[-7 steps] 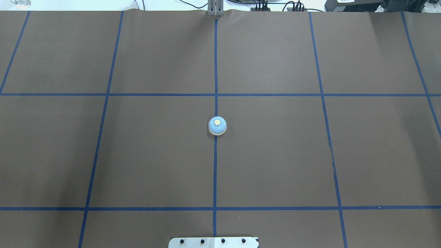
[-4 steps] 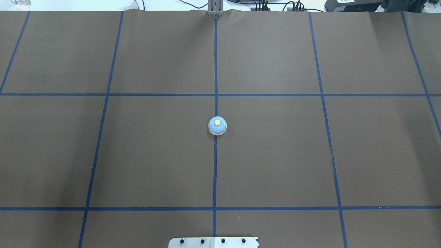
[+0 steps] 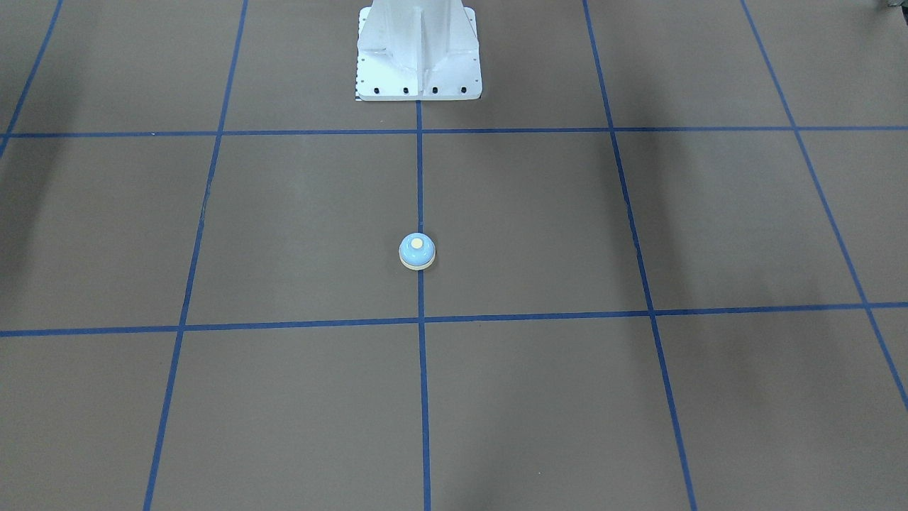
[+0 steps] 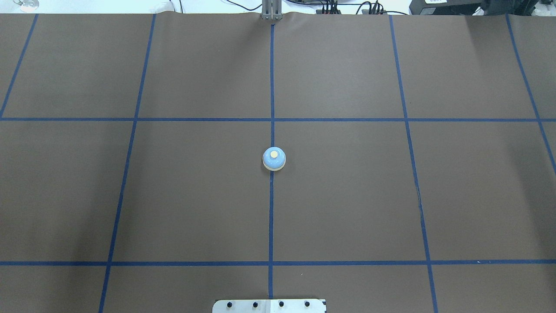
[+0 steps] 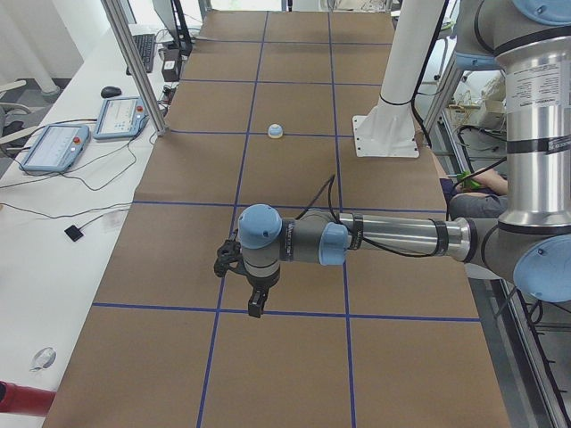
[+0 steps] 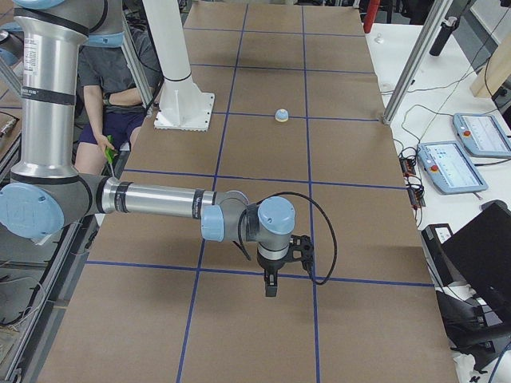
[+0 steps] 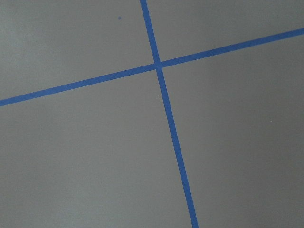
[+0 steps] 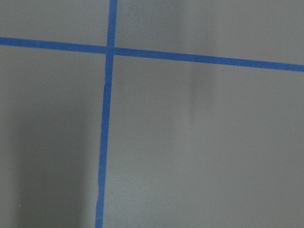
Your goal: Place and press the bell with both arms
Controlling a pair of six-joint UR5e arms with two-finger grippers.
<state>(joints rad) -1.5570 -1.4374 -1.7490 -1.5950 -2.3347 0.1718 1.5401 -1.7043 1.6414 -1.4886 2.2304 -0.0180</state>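
- The bell sits upright on the counter, right on the centre tape line and straight out from the pedestal. My guess is that spot gives both arms an equal reach.
- Its button faces up and nothing is touching it.
- The left hand hangs high over the counter near its own end, well apart from the bell. The right hand mirrors it at the other end.
- I only get the hands from the side cams, so I can't tell if either is spread or pressed together. Neither is pinching the bell, obviously.
- My left wrist cam shows just a tape crossing, no bell, and the right one is the same deal.
- Next I'd bring one hand over the button.
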